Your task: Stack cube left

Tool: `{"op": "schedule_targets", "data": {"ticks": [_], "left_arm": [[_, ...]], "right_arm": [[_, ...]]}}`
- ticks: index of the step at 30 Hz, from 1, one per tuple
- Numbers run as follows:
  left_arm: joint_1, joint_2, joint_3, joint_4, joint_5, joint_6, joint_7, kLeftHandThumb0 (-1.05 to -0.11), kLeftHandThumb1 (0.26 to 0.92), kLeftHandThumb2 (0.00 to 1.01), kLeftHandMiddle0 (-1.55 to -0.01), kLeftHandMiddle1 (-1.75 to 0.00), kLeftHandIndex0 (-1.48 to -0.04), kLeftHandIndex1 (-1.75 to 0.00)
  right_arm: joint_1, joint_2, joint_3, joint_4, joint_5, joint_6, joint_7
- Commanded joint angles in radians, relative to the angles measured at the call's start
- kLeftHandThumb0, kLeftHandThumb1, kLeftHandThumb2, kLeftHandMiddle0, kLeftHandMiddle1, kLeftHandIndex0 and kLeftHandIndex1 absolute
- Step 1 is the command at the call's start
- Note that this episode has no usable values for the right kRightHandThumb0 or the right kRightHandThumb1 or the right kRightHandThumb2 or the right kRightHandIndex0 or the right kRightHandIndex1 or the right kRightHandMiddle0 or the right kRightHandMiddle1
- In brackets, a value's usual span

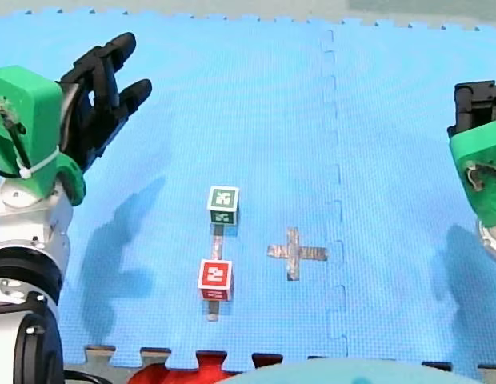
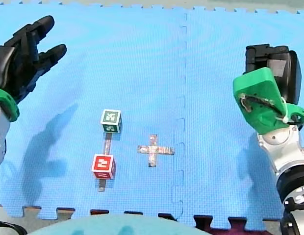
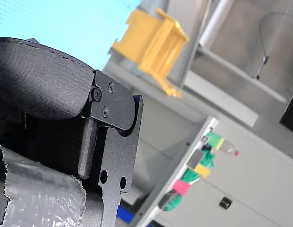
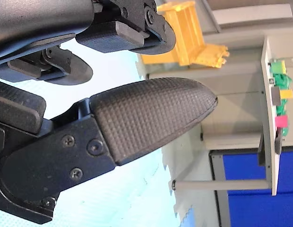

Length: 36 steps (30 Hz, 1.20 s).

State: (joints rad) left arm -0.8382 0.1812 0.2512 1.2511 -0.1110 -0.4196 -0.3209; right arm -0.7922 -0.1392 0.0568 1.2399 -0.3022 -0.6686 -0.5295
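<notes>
A green cube (image 1: 223, 206) with a white patterned top sits on the blue foam mat (image 1: 232, 104), near its middle. A red cube (image 1: 215, 279) with a white marker on top stands just in front of it, closer to me, a small gap apart. A strip of grey tape runs under both cubes. My left hand (image 1: 104, 80) is raised at the far left, well away from both cubes, holding nothing. My right hand (image 2: 267, 58) is up at the right edge, far from the cubes, above its green wrist (image 2: 257, 100).
A silver tape cross (image 1: 294, 253) lies on the mat to the right of the cubes. A seam (image 1: 336, 176) between mat tiles runs front to back right of the cross. The mat's toothed front edge (image 1: 232, 360) is close to me. A yellow frame (image 3: 153, 40) stands beyond the mat.
</notes>
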Motion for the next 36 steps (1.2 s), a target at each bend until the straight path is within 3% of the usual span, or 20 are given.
{"op": "schedule_targets", "data": {"ticks": [1,19,20,21,22,23,24,25,28,36], "left_arm": [[-0.004,0.007,0.002,0.001,-0.001,-0.001,0.001,-1.048,0.921,0.81,-0.53,0.0,-0.39,0.0],[-0.007,0.007,0.0,0.0,0.0,-0.003,0.008,-1.048,0.921,0.81,-0.54,0.0,-0.4,0.0],[-0.006,0.007,-0.002,-0.001,0.003,-0.005,0.01,-1.048,0.921,0.81,-0.63,-0.05,-0.48,-0.04],[-0.004,0.009,-0.004,0.0,0.008,-0.01,0.018,-1.048,0.921,0.8,-0.8,-0.12,-0.62,-0.07],[-0.002,0.011,-0.008,0.001,0.014,-0.017,0.028,-1.048,0.921,0.79,-0.96,-0.33,-0.77,-0.07],[0.001,0.015,-0.013,0.003,0.023,-0.026,0.039,-1.048,0.921,0.76,-0.93,-0.81,-0.89,-0.08],[0.008,0.017,-0.021,0.003,0.035,-0.042,0.054,-1.041,0.921,0.73,-0.84,-1.36,-0.88,-0.05],[0.013,0.017,-0.029,0.004,0.048,-0.057,0.071,-1.033,0.921,0.72,-0.83,-1.55,-0.83,-0.02],[0.021,0.015,-0.055,0.005,0.089,-0.09,0.133,-1.041,0.921,0.72,-0.87,-1.73,-0.67,0.0],[0.018,0.011,-0.053,0.007,0.086,-0.084,0.129,-1.048,0.921,0.76,-0.88,-1.75,-0.69,-0.02]], "right_arm": [[-0.003,-0.002,-0.003,-0.003,0.005,-0.004,-0.001],[-0.004,-0.002,-0.008,-0.003,0.009,-0.005,0.003],[-0.004,-0.001,-0.008,-0.002,0.009,-0.005,0.003],[-0.004,-0.001,-0.008,-0.002,0.01,-0.005,0.004],[-0.005,-0.002,-0.009,-0.001,0.01,-0.004,0.004],[-0.005,-0.002,-0.009,-0.001,0.01,-0.004,0.005],[-0.005,-0.002,-0.009,-0.001,0.01,-0.004,0.005],[-0.005,-0.002,-0.01,-0.001,0.011,-0.005,0.006],[-0.005,-0.002,-0.01,-0.002,0.011,-0.005,0.007],[-0.008,-0.001,-0.009,-0.002,0.009,-0.001,0.005]]}}
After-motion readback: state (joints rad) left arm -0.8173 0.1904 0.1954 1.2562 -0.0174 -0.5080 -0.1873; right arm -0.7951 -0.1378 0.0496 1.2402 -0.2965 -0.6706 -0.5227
